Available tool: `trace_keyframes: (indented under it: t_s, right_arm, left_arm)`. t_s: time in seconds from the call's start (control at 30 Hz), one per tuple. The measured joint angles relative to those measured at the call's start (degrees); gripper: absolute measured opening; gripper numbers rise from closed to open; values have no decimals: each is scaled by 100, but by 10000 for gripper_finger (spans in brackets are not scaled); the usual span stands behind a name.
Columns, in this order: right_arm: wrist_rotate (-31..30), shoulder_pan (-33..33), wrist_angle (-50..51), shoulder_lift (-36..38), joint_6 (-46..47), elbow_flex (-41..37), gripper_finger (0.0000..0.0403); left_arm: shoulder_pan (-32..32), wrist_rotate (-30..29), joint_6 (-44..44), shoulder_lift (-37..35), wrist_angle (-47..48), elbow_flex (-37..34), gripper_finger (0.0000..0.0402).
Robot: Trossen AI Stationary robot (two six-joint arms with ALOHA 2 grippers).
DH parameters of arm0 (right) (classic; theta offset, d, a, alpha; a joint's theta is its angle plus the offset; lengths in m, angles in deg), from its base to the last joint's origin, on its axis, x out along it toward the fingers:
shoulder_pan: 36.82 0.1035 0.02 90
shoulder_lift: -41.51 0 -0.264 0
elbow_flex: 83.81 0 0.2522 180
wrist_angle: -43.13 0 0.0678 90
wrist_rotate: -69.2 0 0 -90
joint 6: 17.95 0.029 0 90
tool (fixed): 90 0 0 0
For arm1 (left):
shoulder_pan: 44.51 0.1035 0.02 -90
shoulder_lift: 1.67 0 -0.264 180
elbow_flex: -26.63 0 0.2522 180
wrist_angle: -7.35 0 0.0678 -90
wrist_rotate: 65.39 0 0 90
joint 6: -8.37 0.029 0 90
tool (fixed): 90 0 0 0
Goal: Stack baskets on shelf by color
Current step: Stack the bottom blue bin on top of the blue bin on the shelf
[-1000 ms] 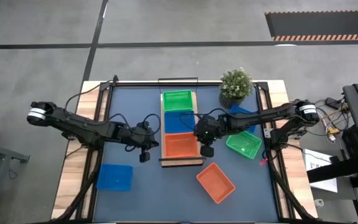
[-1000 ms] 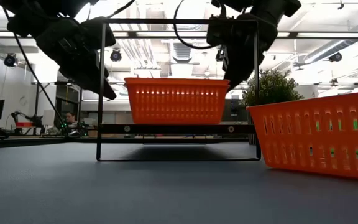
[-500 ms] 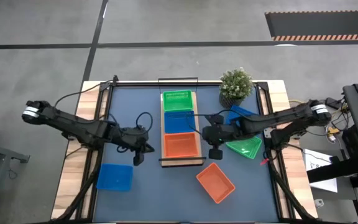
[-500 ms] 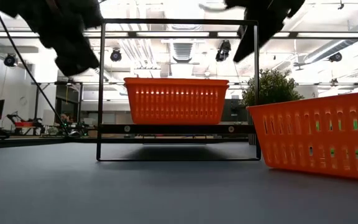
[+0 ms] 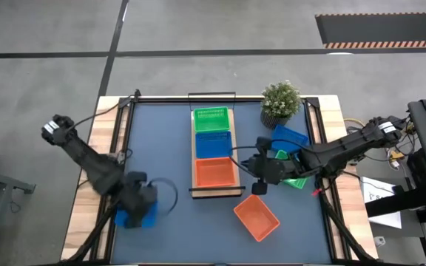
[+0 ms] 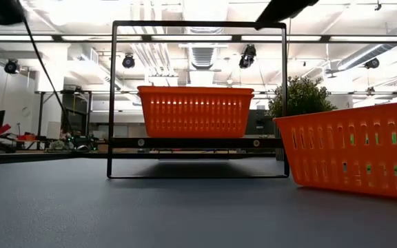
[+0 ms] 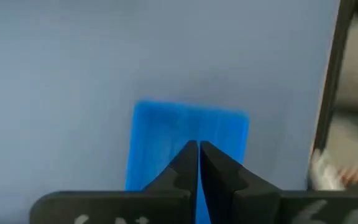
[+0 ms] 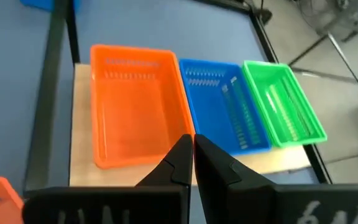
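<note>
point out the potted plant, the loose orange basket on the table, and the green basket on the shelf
potted plant [image 5: 280,99], high view, middle of its foliage
loose orange basket [image 5: 257,216], high view, its inside floor
green basket on the shelf [image 5: 211,119], high view, its inside floor

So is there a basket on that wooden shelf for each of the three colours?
Yes, the shelf holds a green basket, a blue basket and an orange basket.

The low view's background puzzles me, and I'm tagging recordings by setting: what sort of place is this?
Probably a robotics lab or workshop hall: exposed ceiling ducts and strip lights overhead, a bare concrete floor with hazard-striped matting, and cabled equipment beside the table.
</note>
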State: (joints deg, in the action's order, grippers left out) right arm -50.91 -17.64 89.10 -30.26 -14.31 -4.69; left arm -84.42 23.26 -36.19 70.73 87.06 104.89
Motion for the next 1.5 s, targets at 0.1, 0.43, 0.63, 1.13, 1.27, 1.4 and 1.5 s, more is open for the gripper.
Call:
trace_keyframes:
  t_s: [0.1,0.43,0.63,1.13,1.27,1.4,1.5]
  right_arm:
    - [0,54,-302,-28,-161,-62,9]
    - [4,133,-451,-37,-150,-389,9]
    - [9,171,-464,-35,-67,-391,9]
    - [50,271,-420,-26,-121,-391,9]
    - [50,271,-419,-26,-114,-391,9]
    - [51,273,-415,-26,-114,-391,9]
    - [50,273,-413,-26,-125,-391,9]
  left_arm:
    - [-697,47,-458,304,35,88,0]
    - [-1737,386,-1475,1302,-86,47,78]
    - [-1743,404,-1287,1684,-88,-138,143]
    - [-1740,407,-1445,1750,-1458,-804,117]
    - [-1732,407,-1465,1750,-1451,-863,84]
    - [-1691,416,-1457,1749,-1359,-828,20]
    - [-1581,408,-1526,1711,-1080,-692,6]
